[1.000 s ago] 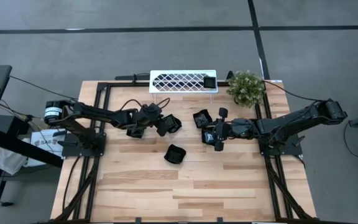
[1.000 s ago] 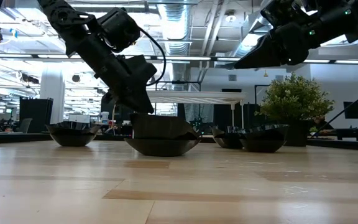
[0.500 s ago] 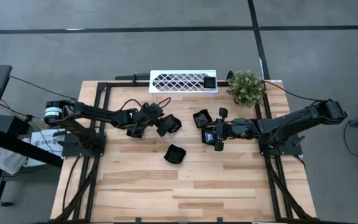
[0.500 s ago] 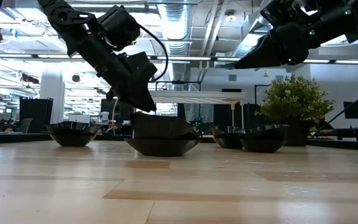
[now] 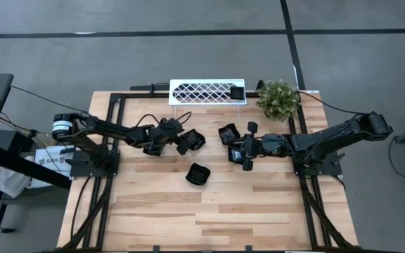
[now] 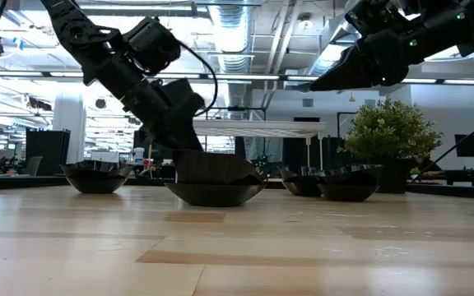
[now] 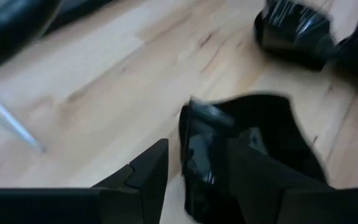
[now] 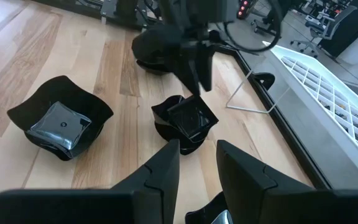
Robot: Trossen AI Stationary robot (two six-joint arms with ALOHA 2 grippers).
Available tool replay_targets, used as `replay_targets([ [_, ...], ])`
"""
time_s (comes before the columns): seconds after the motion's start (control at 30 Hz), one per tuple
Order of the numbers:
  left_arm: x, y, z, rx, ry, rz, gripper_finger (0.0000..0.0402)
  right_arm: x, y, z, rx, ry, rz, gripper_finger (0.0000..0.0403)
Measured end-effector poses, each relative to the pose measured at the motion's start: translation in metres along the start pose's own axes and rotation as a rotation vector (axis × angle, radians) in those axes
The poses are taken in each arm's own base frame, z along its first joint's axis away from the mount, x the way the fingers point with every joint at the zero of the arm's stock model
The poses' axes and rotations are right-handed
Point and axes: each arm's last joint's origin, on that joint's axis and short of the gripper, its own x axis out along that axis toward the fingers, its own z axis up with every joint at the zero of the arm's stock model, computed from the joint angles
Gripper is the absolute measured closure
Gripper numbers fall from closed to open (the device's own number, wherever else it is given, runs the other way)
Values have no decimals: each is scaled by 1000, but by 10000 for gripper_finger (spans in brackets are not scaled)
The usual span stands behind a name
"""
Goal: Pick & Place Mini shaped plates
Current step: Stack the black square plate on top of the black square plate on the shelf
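Several mini shaped plates, glossy and black, rest on their bases on the wooden table. One (image 5: 196,138) lies tilted on another by my left gripper (image 5: 182,143), one (image 5: 198,174) nearer the front, one (image 5: 228,133) toward the right, and one (image 5: 152,147) under the left arm. Another (image 5: 237,92) sits on the white lattice rack (image 5: 202,92). My left gripper (image 7: 197,152) is open and low over its plate (image 7: 253,140), one finger inside the bowl and one outside. My right gripper (image 8: 197,163) hovers open above the table, holding nothing. My left gripper comes slanting down from the table's left and straddles the plate's near wall (image 7: 194,134). One finger (image 7: 253,171) is inside the hollow and the other (image 7: 146,171) outside. Whether either finger touches the wall, I cannot tell. The plate sits tilted on another plate.
A potted green plant (image 5: 278,98) stands at the back right beside the rack. Black frame rails (image 5: 308,190) run along both sides of the table. Bare wood (image 5: 209,218) fills the near half.
My left gripper has sunk toward the plate in front of it and now stands low against it. The plates and my right gripper have kept still.
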Motion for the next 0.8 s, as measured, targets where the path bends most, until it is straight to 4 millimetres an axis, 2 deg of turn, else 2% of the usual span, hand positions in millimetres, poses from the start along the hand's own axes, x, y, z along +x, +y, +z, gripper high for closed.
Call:
replay_targets([
  [0.2,12,1,-9,0,39,20,240,0,0,0,0,0,0,301],
  [0.57,10,2,-4,-15,35,-22,245,0,0,0,-1,1,0,301],
  [0.8,10,2,-5,-19,38,-29,273,0,0,0,-1,1,0,301],
])
